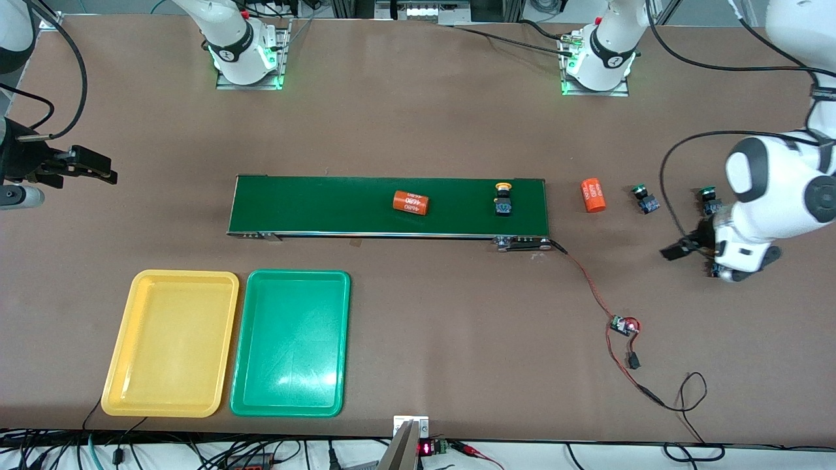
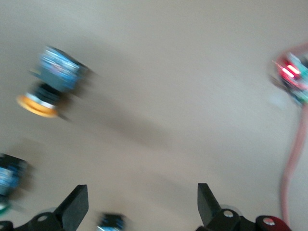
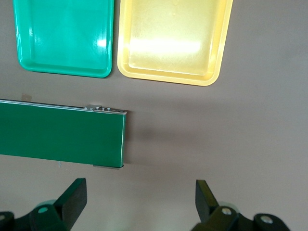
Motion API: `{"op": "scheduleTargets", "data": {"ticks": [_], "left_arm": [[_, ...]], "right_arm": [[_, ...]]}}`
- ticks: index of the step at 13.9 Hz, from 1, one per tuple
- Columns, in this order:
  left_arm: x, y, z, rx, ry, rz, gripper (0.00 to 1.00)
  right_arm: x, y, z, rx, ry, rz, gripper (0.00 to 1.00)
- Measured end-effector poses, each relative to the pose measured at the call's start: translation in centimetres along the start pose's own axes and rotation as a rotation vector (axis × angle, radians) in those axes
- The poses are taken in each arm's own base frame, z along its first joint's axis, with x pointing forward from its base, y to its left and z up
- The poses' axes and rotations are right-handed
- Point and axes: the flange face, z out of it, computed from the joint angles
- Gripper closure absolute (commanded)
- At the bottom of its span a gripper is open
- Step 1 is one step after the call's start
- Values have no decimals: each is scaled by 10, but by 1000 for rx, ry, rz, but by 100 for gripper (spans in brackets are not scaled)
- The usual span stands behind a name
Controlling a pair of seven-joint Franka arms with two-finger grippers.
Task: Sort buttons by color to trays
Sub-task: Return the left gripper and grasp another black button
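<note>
Past the conveyor belt's [image 1: 388,205] end, our released left hand [image 2: 139,204] hovers over a yellow-capped button [image 2: 50,81]; right hand [image 3: 139,202] waits, released.

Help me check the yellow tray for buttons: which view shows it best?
The front view: the whole yellow tray shows, holding nothing, beside the green tray. The right wrist view shows most of it, cut off at the picture's edge. The left wrist view misses it.

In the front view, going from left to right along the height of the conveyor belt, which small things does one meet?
Orange cylinder on the belt → yellow-capped button → orange cylinder on the table → green-capped button → second green-capped button.
</note>
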Motion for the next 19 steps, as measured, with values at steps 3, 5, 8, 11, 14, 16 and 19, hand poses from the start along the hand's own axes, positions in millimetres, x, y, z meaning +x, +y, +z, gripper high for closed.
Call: {"op": "scheduleTargets", "data": {"ticks": [3, 5, 8, 11, 14, 16, 19], "left_arm": [[35, -31, 13, -1, 8, 57, 0], [54, -41, 19, -9, 25, 111, 0], [72, -55, 26, -13, 35, 204, 0], [82, -62, 40, -16, 73, 326, 0], [90, -70, 58, -13, 116, 489, 0], [92, -74, 64, -11, 119, 521, 0], [93, -80, 65, -10, 118, 550, 0]], "right_arm": [[0, 0, 1, 0, -3, 0, 0], [0, 0, 2, 1, -4, 0, 0], [0, 0, 2, 1, -4, 0, 0], [0, 2, 2, 1, -4, 4, 0], [0, 5, 2, 1, -4, 8, 0], [0, 5, 2, 1, -4, 8, 0], [-1, 6, 1, 1, -3, 15, 0]]}}
